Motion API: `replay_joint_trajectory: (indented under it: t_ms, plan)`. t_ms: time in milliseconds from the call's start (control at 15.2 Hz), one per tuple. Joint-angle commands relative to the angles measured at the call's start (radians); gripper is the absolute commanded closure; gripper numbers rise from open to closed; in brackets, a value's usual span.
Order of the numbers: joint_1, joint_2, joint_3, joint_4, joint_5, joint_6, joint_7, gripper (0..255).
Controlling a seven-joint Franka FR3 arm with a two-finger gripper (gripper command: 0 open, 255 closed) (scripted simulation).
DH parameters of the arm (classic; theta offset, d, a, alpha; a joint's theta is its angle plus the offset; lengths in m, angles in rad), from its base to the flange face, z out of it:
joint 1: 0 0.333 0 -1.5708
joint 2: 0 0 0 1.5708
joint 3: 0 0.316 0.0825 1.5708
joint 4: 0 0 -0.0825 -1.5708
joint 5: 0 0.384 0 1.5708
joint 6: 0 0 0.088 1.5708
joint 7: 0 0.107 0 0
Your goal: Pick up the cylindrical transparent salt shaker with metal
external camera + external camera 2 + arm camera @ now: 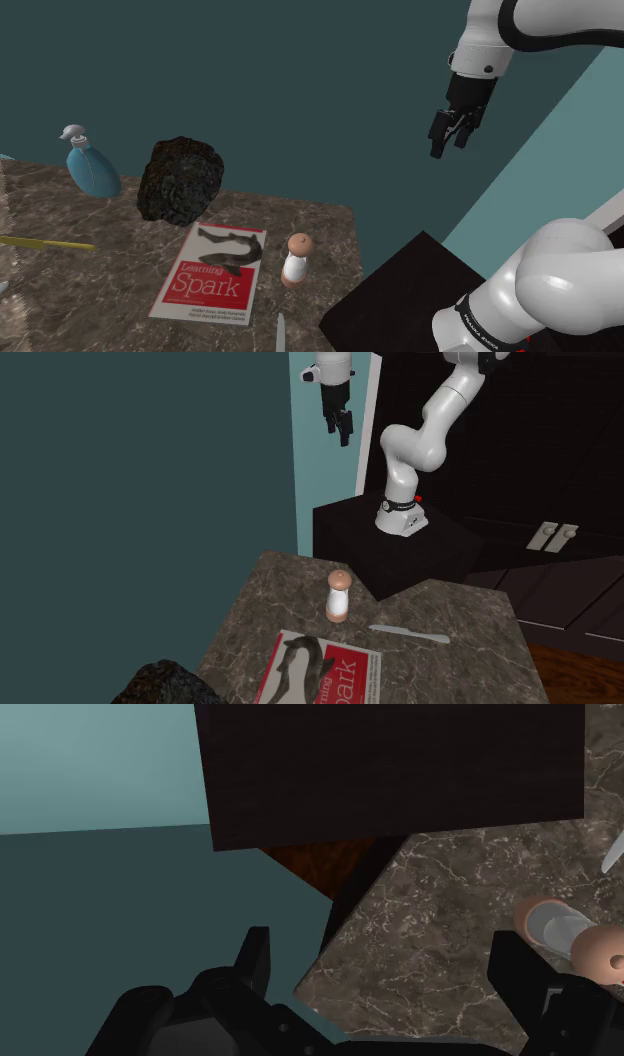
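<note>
Salt shaker (298, 259) stands upright on the brown stone table top (60, 290), close to the table's edge. It has a white body with a tan cap and a tan foot. It sits far below the gripper (452, 135), which hangs high in the air in front of the dark teal wall (300, 80). The gripper is wide open: its two black fingers (255, 959) stand apart and hold nothing. In the wrist view the shaker peeks out just past one finger. A red and white book (212, 272) that says Learning Spark lies flat just beside the shaker, on the side away from the gripper. A grey knife (410, 635) lies on the table near the shaker too. Farther from the gripper sit a lumpy black rock (178, 178) and a blue pump bottle (90, 165). The dark box (400, 552) that the arm stands on is below the gripper, next to the table
</note>
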Motion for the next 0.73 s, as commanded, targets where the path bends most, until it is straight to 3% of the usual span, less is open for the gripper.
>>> replay_joint_trajectory:
  t_ms: [0,660]
  plan:
    - [0.0,0.0,0.0,0.0,0.0,0.0,0.0,0]
    - [0.073,0.105,0.149,-0.167,0.106,0.328,0.18,0]
